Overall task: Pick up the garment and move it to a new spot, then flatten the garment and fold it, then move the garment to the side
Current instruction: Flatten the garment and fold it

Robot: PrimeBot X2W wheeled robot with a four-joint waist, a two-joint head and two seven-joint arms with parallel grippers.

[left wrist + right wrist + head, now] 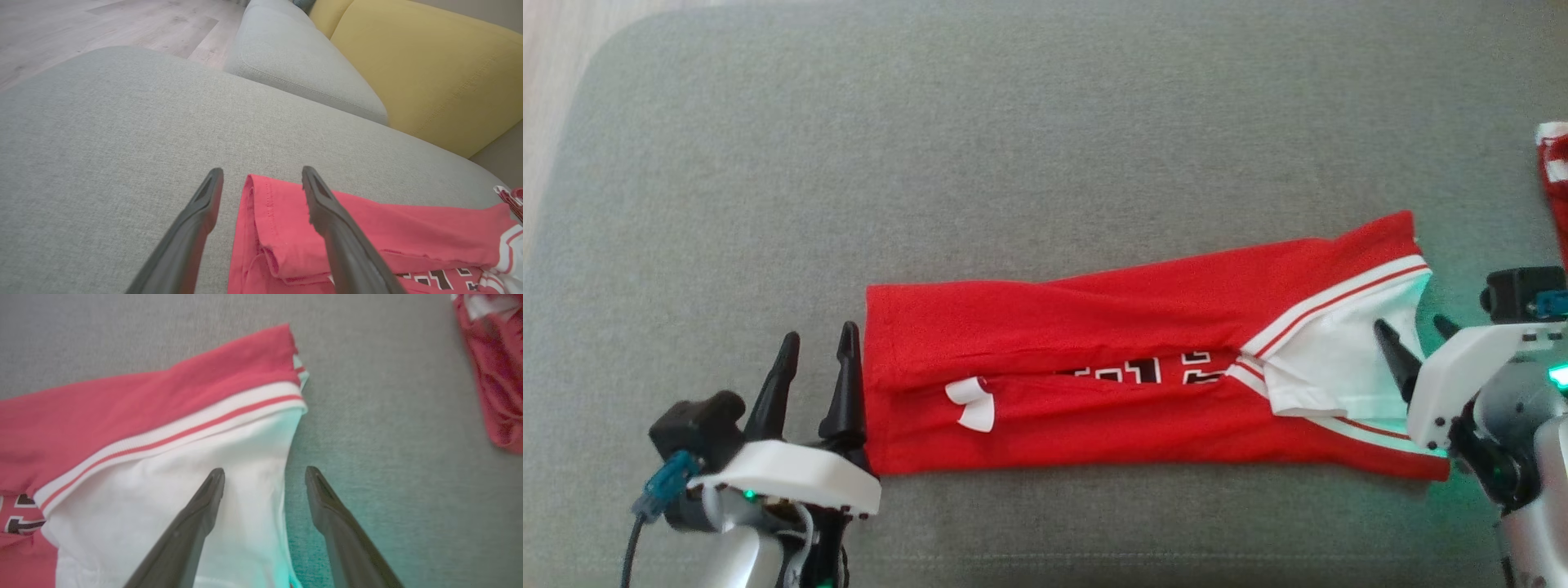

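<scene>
Lower left of the head view: the left gripper (818, 335) stands with its jaws wide apart and nothing between them, its inner finger just beside the left end of the garment (1094, 327). In the left wrist view, one finger of that gripper (262, 171) hangs over bare grey fabric and the other over the red hem. At the lower right, the right gripper (1411, 322) is likewise spread open and empty at the garment's right end. In its own wrist view, that gripper (265, 470) has one finger above the white panel and the other above the cushion.

The garment, a red jersey folded into a long strip, lies across the lower centre of the grey seat cushion (1013, 122). Black-and-white lettering peeks from the fold, and white-and-red striped trim edges its right end. A second red cloth (1553, 180) sits well apart at the right edge. Farther off, the left wrist view shows another grey cushion (294, 61), a yellow cushion (429, 69) and wood flooring (81, 24).
</scene>
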